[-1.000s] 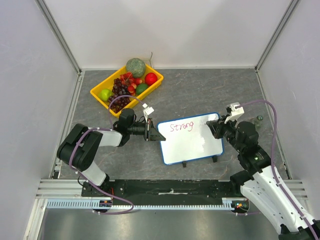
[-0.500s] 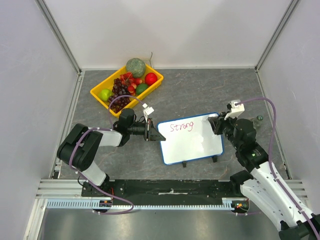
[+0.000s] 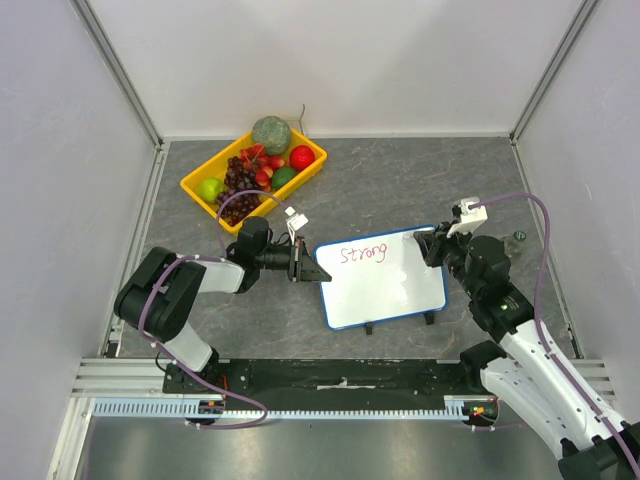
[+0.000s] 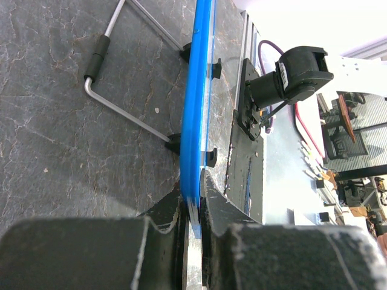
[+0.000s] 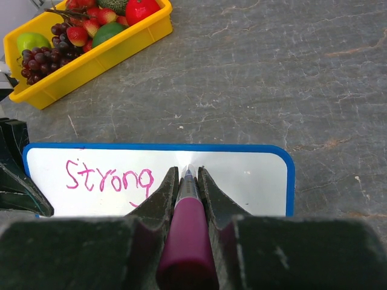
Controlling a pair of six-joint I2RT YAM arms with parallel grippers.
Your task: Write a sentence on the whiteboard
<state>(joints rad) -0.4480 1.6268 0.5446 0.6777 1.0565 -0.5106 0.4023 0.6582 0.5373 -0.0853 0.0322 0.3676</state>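
The whiteboard lies in the middle of the table, blue-rimmed, and tilted a little. Of the sentence, one pink word, "Strong", shows along the board's top left. My left gripper is shut on the board's left rim, which sits edge-on between its jaws. My right gripper is shut on a magenta marker. The marker tip points at the white surface just right of the word, near the top right corner. Whether the tip touches the board is not visible.
A yellow tray of fruit stands at the back left, its wall beyond the board. A wire stand sticks out under the board. A small dark object lies near the right wall. Enclosure walls ring the table.
My right gripper has shifted slightly back toward the board's top right corner with the marker. The left gripper and the board have not moved.
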